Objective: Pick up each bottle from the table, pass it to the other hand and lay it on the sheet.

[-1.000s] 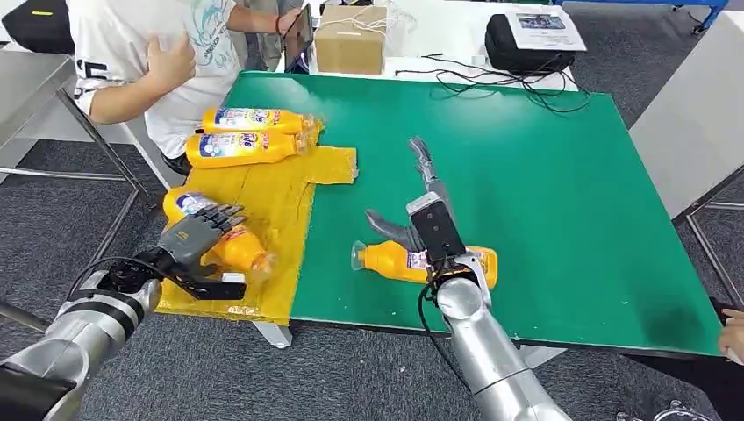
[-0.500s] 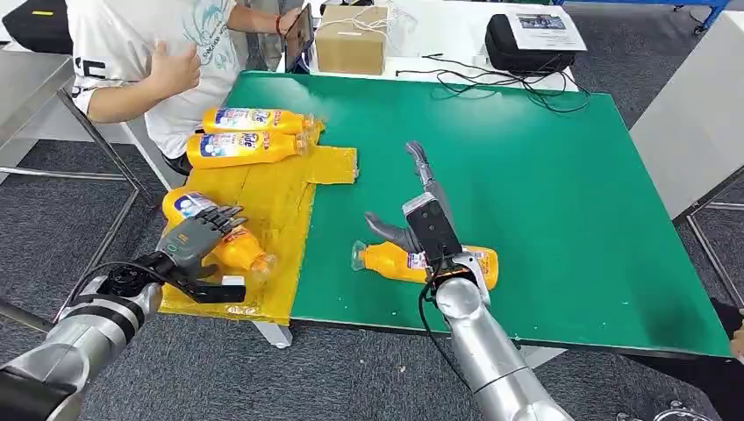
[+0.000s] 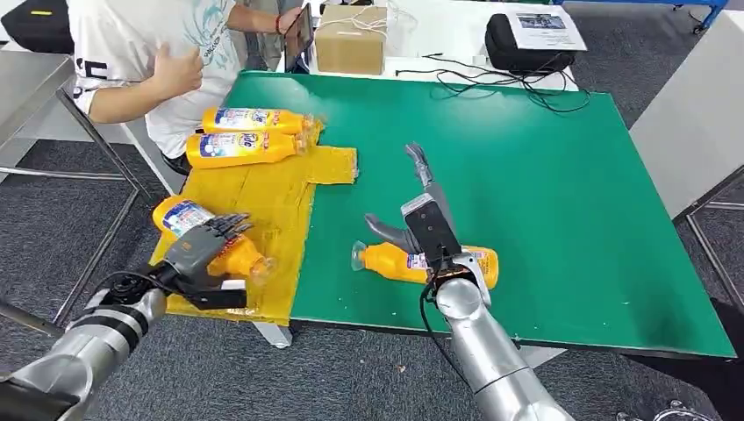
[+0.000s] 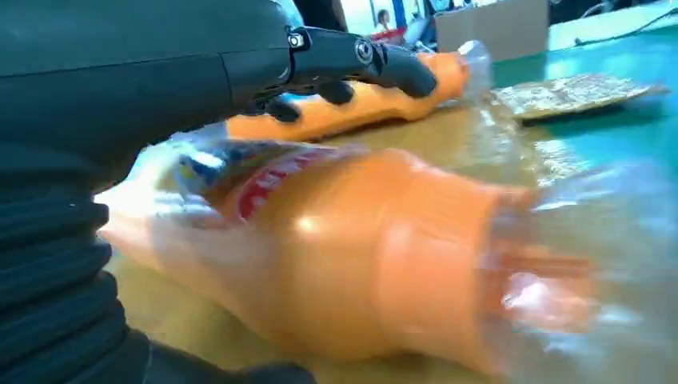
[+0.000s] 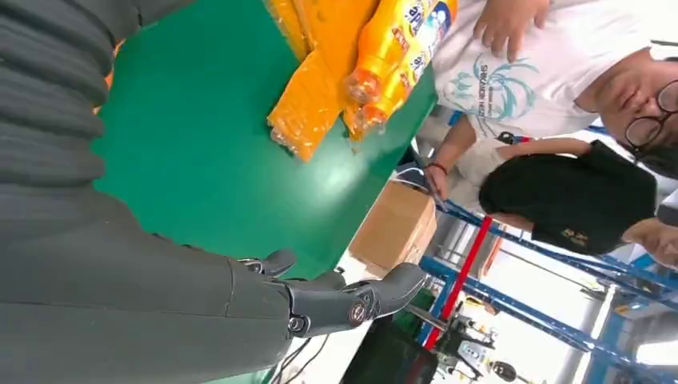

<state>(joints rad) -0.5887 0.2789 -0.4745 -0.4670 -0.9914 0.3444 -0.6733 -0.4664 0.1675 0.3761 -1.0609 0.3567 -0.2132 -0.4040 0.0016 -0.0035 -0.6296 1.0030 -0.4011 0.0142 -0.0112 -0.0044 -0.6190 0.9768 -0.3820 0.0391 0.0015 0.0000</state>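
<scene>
An orange bottle (image 3: 180,216) lies at the near left of the yellow sheet (image 3: 272,197), its clear cap end toward me. My left hand (image 3: 203,250) spans it with fingers stretched over it and the thumb on the near side. In the left wrist view the bottle (image 4: 344,272) is blurred under straight fingers (image 4: 376,64). Another orange bottle (image 3: 386,260) lies on the green table (image 3: 544,175), partly under my right wrist. My right hand (image 3: 419,197) hovers beyond it, fingers (image 5: 352,300) apart, holding nothing. Two bottles (image 3: 250,134) lie on the sheet's far end.
A person in a white shirt (image 3: 140,53) sits at the table's far left corner, one hand (image 3: 180,70) raised. A cardboard box (image 3: 351,39), a black bag (image 3: 531,39) and cables (image 3: 491,79) lie beyond the far edge. A grey table (image 3: 693,114) stands at the right.
The bottle under my left hand has shifted toward the sheet's left edge, and the left hand has drawn slightly nearer. The right arm has stayed put. The person's hand moved a little.
</scene>
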